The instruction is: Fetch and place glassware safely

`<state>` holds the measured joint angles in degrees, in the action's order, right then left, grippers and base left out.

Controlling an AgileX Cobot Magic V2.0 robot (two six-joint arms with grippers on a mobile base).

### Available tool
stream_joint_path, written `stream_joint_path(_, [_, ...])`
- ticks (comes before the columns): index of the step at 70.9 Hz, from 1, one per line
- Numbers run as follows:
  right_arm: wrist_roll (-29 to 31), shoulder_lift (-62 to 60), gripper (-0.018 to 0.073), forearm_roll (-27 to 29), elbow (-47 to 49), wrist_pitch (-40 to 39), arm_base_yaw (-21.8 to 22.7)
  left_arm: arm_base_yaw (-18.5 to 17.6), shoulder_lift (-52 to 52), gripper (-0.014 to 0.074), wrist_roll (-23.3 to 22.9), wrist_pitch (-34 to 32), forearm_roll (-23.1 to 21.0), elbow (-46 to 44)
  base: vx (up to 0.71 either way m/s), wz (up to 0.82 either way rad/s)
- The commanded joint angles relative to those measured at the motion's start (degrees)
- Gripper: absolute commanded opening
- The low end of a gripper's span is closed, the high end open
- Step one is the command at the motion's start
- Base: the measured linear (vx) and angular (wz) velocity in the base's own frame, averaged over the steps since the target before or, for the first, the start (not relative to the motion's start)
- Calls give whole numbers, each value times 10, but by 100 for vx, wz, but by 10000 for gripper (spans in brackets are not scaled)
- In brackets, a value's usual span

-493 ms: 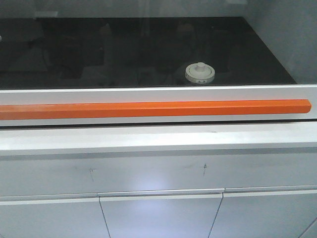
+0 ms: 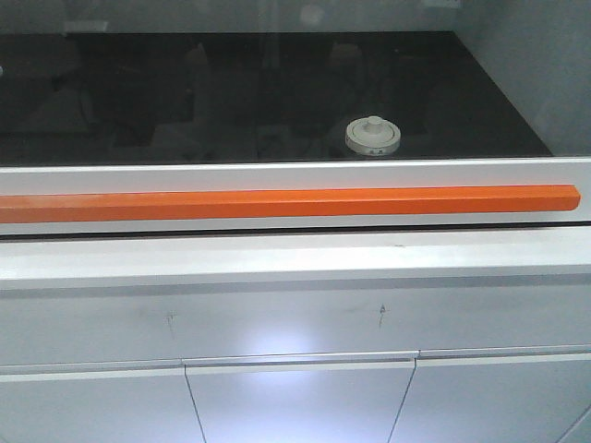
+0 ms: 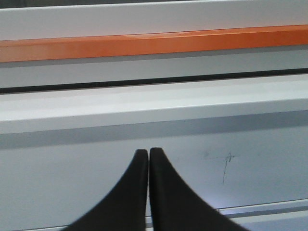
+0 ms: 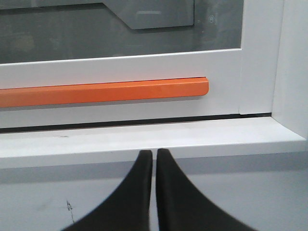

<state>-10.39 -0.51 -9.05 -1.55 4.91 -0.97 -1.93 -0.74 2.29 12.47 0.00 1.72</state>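
Jar [image 2: 373,135] unmoved — left fingers [image 3: 130,192] and right fingers [image 4: 137,192] closed together, empty.

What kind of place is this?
Probably a laboratory: a glass window with an orange handle bar, a black worktop behind it holding a lidded jar, and white cabinets below.

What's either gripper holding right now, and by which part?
Nothing: left gripper and right gripper are both shut and empty; the jar sits untouched.
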Motion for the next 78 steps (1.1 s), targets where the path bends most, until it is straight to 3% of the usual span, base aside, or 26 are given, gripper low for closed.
stream_joint_path(1, [7, -7, -4, -4, -11, -43, 1, -1, -7, -7, -4, -40, -6, 15, 0, 0])
stream_joint_path(44, [7, -7, -4, -17, -10, -49, 1, -1, -7, -7, -4, -62, -5, 15, 0, 0])
stream_joint_path(55, [7, -7, -4, -17, -10, -49, 1, -1, -7, -7, -4, -114, 0, 15, 0, 0])
stream_joint_path(64, [5, -7, -4, -17, -10, -96, 1, -1, -7, -7, -5, -184, -4, 15, 0, 0])
stream_joint_path(71, [5, -7, -4, -17, -4, -173, 1, -1, -5, -7, -5, -277, -20, 6, 0, 0])
stream_joint_path(78, [5, -5, -4, -17, 34, -178, 1, -1, 0, -7, -5, -306, -55, -27, 0, 0])
